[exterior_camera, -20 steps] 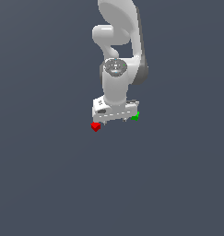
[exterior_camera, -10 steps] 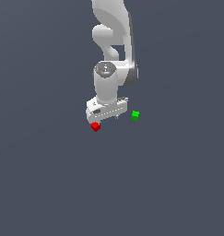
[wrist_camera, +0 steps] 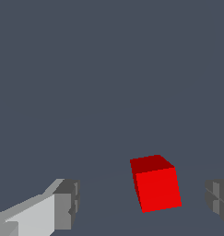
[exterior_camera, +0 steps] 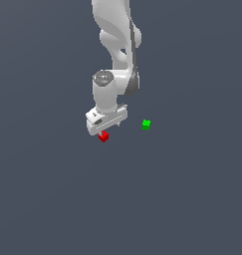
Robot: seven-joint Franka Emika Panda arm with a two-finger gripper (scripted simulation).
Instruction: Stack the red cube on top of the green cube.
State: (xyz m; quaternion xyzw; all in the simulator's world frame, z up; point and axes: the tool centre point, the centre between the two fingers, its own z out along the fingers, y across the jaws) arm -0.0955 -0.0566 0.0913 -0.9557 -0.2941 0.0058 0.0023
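Red cube (exterior_camera: pixel 103 136) sits on the dark grey-blue surface (exterior_camera: pixel 53 199), a little left of centre in the exterior view and just under the lower edge of the white hand (exterior_camera: pixel 105 130). From this angle the cube's upper part meets the hand's underside; contact cannot be judged here.

Wrist view: red cube (wrist_camera: pixel 156 183) lies between the two grey fingertips (wrist_camera: pixel 67 203), nearer the one at the frame's right edge than the one at lower left. Clear gaps of bare surface (wrist_camera: pixel 109 69) show on both sides of the cube, so neither fingertip touches it. Hand (wrist_camera: pixel 141 200) is spread wide, holding nothing. Cube is turned slightly relative to the finger line, one darker face and one bright face showing.

Green cube (exterior_camera: pixel 146 124) rests on the surface toward the exterior view's right of the hand, slightly higher in the frame than the red cube, well apart from it and from the hand. Not visible in the wrist view.

White arm (exterior_camera: pixel 115 40) comes down from the top centre of the exterior view, wrist pointing down at the surface.
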